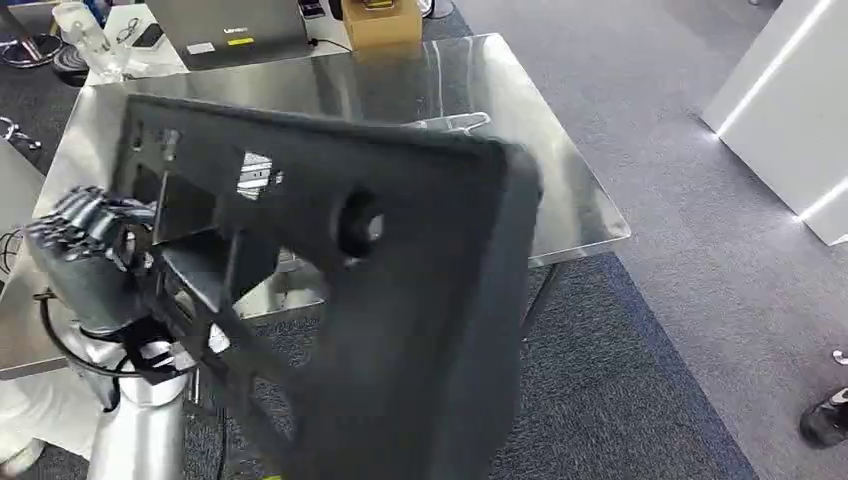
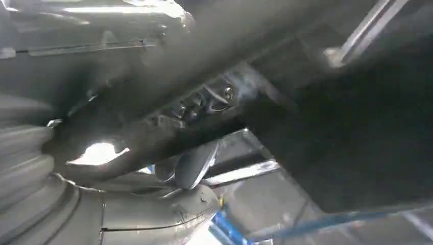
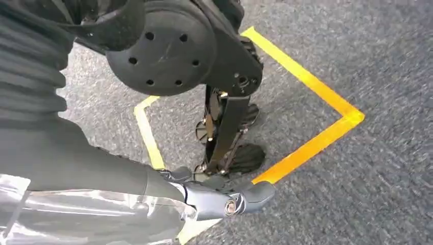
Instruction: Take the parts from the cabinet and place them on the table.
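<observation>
A large black plastic part, ribbed, with a round hole and several cutouts, hangs tilted over the near edge of the steel table. My left hand grips its left end from the side. In the left wrist view the part's dark underside sits very close, beside the left hand's grey ribbed cover and thumb. My right hand hangs low beside my body over the grey carpet, fingers stretched out, holding nothing.
At the table's far edge stand a cardboard box and a grey laptop. A white cabinet stands to the right on the carpet. Yellow tape marks the floor. A person's shoe shows at the right edge.
</observation>
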You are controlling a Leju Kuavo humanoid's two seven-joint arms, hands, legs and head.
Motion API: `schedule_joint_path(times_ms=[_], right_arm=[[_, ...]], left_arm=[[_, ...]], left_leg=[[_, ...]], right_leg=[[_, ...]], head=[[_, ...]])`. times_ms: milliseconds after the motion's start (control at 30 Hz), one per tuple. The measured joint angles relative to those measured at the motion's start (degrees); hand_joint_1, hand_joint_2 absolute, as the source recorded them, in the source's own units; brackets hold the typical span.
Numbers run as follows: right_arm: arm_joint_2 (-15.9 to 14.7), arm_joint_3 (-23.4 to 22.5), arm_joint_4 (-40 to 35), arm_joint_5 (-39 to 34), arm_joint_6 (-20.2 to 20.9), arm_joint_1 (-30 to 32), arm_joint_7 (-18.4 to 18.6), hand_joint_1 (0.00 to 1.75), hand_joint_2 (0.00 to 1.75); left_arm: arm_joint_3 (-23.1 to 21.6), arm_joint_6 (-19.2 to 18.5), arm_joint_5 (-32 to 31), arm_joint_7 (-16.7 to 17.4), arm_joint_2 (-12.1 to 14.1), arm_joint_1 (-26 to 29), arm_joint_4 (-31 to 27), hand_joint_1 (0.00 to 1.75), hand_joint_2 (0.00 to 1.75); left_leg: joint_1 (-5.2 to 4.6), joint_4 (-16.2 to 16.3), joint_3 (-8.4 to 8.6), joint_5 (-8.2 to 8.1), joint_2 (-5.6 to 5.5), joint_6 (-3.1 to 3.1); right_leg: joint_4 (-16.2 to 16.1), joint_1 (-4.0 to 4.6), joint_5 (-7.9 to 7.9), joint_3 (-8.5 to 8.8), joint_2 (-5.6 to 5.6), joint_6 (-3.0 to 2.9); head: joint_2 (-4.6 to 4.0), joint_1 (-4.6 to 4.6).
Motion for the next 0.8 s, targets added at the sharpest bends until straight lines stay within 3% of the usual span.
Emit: schedule_joint_path(times_ms=[167,433,700,800], right_arm=[[-0.39,0.00,0.09,0.26,1.38,-0.25,-1.73,0.00,1.75],[-0.66,0.00,0.28,0.65,0.22,-0.32,0.06,0.00,1.75],[-0.87,0.39,0.50,1.86,1.40,-0.68,-0.96,0.00,1.75],[-0.92,0.66,0.57,2.03,1.79,-0.90,-1.14,0.00,1.75]], left_arm=[[2.22,-0.02,-0.44,-0.02,-2.41,0.90,-6.07,1.75,1.75],[3.38,-0.07,-1.27,-0.02,-3.29,1.45,-9.89,1.75,1.75],[3.44,-0.17,-15.46,-0.02,-4.03,0.42,-10.18,1.75,1.75],[3.57,-0.17,-17.55,-0.02,-4.05,-0.67,-9.46,1.75,1.75]], left_leg=[[0.01,-0.02,0.13,0.02,-0.07,0.01],[0.01,-0.02,0.16,0.03,-0.09,0.01],[0.00,-0.02,0.16,0.03,-0.09,0.01],[0.00,-0.01,0.17,0.03,-0.07,0.01]], right_leg=[[0.00,0.00,-0.07,0.11,-0.15,0.13],[0.00,0.00,-0.08,0.23,-0.18,0.13],[0.00,-0.02,-0.08,0.16,-0.18,0.13],[0.00,-0.02,-0.07,0.17,-0.17,0.14]], head=[[0.00,0.02],[0.00,0.02],[0.00,0.02],[0.00,0.02]])
